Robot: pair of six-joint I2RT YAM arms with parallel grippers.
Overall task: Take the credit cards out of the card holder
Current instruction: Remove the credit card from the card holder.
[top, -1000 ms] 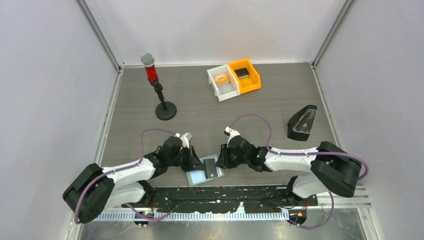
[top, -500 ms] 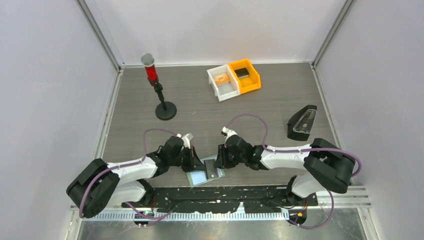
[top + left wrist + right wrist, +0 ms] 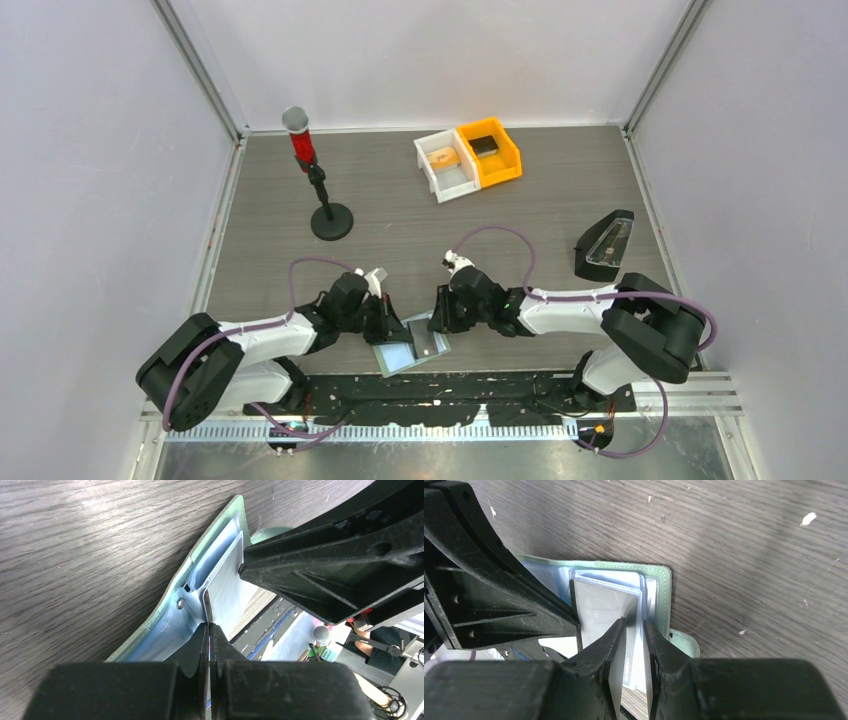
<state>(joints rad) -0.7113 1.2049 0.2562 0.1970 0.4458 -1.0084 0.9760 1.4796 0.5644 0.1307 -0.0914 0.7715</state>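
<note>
The pale-green card holder (image 3: 398, 354) lies open near the table's front edge, between both grippers. My left gripper (image 3: 391, 322) is shut on a clear inner pocket flap of the holder (image 3: 150, 625) and holds that flap upright (image 3: 208, 626). My right gripper (image 3: 438, 322) is open by a narrow gap (image 3: 635, 626). Its jaws straddle the light blue stitched edge of the holder's inner pocket (image 3: 665, 595) flap. The side tab (image 3: 684, 642) shows beside the right finger. A tan-orange card (image 3: 444, 157) lies in the white bin.
A white bin (image 3: 452, 186) and an orange bin (image 3: 506, 166) holding a black block (image 3: 484, 145) stand at the back. A red microphone on a black stand (image 3: 331, 220) is at the back left. A black wedge-shaped device (image 3: 605, 245) is on the right.
My right arm has edged slightly left toward the holder. My left gripper has stayed shut on the flap, and the holder has barely moved.
</note>
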